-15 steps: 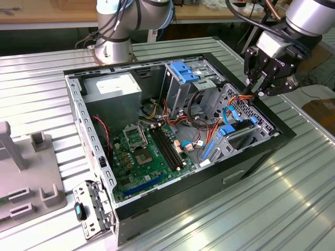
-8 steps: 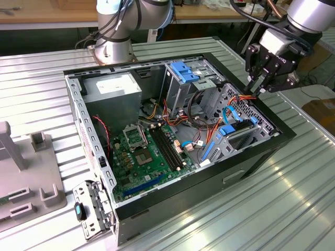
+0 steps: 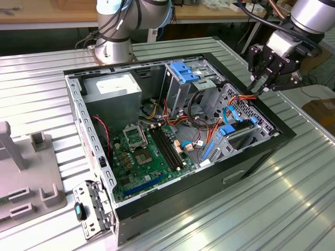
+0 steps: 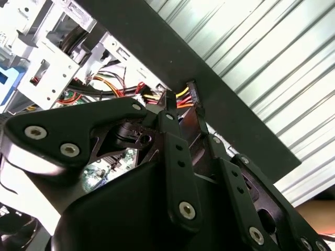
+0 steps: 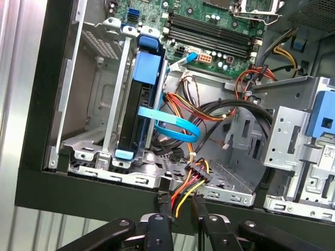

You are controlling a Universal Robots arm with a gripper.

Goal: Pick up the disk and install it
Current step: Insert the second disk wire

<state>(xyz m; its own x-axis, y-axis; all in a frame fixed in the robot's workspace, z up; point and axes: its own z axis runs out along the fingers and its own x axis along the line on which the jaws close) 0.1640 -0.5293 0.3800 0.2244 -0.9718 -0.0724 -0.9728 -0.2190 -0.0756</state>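
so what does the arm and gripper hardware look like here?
Silver-grey tubular arm with light blue joint caps, on a round silver base. The gripper is matte black, built from linked finger bars with silver screw heads and exposed pivots, seen in the second wrist view. Dark cables run behind the wrist.

Cables (image 5: 184, 189) across the drive bay (image 5: 99, 104)

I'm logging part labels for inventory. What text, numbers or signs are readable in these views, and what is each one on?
No text is legible enough to quote.
Power supply, white label: print too small to read.
Small white sticker: blurred, unreadable.
Motherboard, printed markings: too small to read.
Disk: seen edge-on, label face hidden.
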